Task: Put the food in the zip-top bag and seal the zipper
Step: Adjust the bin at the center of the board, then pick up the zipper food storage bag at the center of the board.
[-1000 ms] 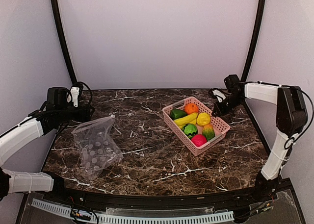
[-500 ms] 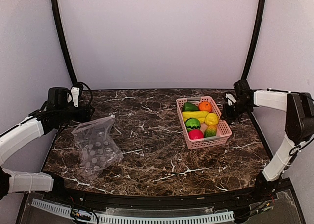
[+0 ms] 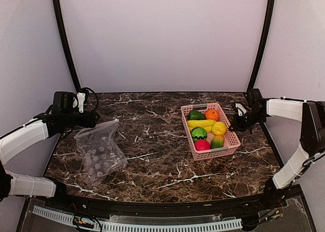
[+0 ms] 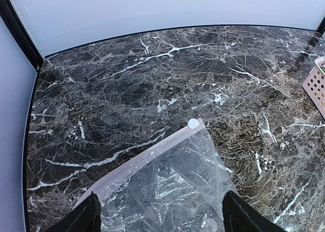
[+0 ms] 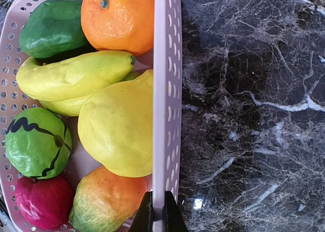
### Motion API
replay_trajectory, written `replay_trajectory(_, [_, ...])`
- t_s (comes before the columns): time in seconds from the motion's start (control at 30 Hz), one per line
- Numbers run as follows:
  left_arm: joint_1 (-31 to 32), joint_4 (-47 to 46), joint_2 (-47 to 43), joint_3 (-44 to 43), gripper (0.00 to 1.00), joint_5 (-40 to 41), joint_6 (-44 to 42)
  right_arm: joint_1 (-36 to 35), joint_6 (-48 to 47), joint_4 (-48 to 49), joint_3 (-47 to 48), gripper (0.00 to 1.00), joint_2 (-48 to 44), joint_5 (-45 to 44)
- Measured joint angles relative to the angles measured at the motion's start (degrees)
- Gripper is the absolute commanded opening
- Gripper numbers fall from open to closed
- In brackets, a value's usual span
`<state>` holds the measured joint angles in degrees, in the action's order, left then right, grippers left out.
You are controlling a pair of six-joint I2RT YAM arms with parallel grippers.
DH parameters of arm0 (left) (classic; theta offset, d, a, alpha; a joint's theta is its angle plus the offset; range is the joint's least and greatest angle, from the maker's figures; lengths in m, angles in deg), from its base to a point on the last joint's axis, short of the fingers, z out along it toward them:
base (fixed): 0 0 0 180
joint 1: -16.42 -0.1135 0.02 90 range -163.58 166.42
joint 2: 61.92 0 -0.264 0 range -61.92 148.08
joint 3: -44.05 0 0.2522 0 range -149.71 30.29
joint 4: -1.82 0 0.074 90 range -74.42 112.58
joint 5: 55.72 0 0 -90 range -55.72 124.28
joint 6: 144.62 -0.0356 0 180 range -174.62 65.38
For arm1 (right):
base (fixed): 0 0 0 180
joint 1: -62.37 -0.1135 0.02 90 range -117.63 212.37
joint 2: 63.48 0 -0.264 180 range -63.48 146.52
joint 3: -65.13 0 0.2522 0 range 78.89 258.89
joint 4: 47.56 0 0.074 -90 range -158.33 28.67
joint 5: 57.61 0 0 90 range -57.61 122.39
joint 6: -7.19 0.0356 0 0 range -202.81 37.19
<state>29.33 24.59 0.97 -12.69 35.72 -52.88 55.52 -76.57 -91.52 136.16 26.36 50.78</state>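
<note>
Plainly nothing bagged yet: seven toy fruits and vegetables (image 3: 201, 124) lie in pink plastic lattice basket (image 3: 231, 145), desk (image 3: 152, 125) right side. Clear dotted zip-top bag (image 3: 100, 153) flat, empty, desk left. Right gripper (image 5: 156, 219) clamped on basket wall; left gripper (image 4: 162, 219) jaws apart over bag mouth. Filling, sealing remain.

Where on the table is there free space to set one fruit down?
The table is bare in the middle, between the bag and the basket, and along the near edge. It is crowded inside the basket and at its right wall, which the right gripper pinches.
</note>
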Motion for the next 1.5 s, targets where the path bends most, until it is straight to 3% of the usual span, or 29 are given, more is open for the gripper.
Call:
replay_trajectory(0.17, [0.0, 0.0, 1.1, 0.0, 0.81, 1.6, 1.6, 0.0, 1.0, -2.8, -2.6, 0.0, -4.4, -2.0])
replay_trajectory(0.3, [0.0, 0.7, 2.4, -0.4, 0.8, 4.0, 5.3, 0.0, 1.8, -4.7, -3.3, 0.29, -6.6, -1.2])
replay_trajectory(0.53, [1.2, 5.7, 7.7, -5.9, 0.85, 4.2, 15.4, 0.6, -2.1, -11.0, 3.3, 0.38, -5.0, -0.1])
replay_trajectory(0.67, [2.8, 13.0, 12.7, -14.3, 0.89, 6.6, 17.4, 1.4, -5.3, -11.9, 9.2, 0.41, -4.9, 1.0])
replay_trajectory(0.73, [2.4, 15.7, 14.7, -17.8, 0.89, 7.6, 17.2, 1.6, -8.0, -12.6, 11.1, 0.57, -4.9, 4.2])
replay_trajectory(0.77, [1.4, 17.2, 15.7, -19.4, 0.89, 7.1, 17.2, 1.7, -9.5, -13.4, 11.9, 0.58, -4.9, 6.4])
replay_trajectory(0.97, [-7.9, 23.2, 21.9, -22.6, 0.88, 0.6, 17.0, 1.4, -19.5, -17.4, 14.5, 0.61, -4.2, 21.0])
replay_trajectory(1.1, [-9.5, 27.3, 23.9, -21.5, 0.89, -0.5, 19.2, 0.0, -23.5, -19.3, 15.8, 0.61, -3.8, 24.1])
replay_trajectory(1.3, [-11.1, 27.2, 18.0, -11.0, 0.85, -1.4, 25.5, -5.9, -26.8, -19.6, 16.8, 0.6, -3.8, 25.6])
replay_trajectory(1.5, [-12.0, 23.9, 16.6, -1.4, 0.74, -4.6, 31.7, -10.6, -27.6, -19.5, 16.9, 0.59, -3.6, 28.0])
